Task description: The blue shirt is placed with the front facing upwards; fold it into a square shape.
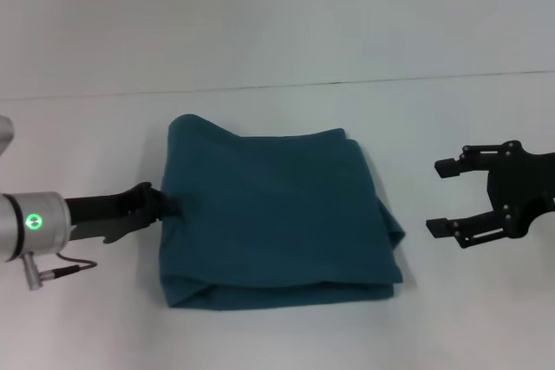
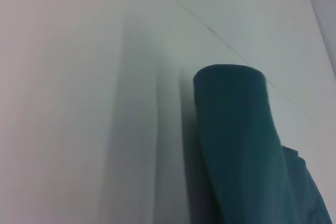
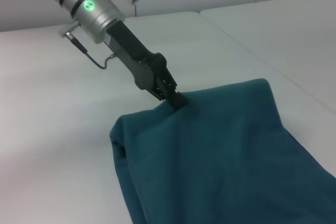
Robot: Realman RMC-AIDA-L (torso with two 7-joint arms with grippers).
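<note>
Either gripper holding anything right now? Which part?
Left gripper is shut on the blue shirt, pinching its left side edge. Right gripper is open, off to the shirt's right, holding nothing.

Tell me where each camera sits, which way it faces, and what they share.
Head: above, facing forward and down at the folded shirt on the table; left tool at the shirt's edge, right tool open, apart.
Left wrist: low over the table, along the shirt's rolled edge; no own body.
Right wrist: from the shirt's right, facing the left tool gripping the shirt.
Shared: all show the shirt.
</note>
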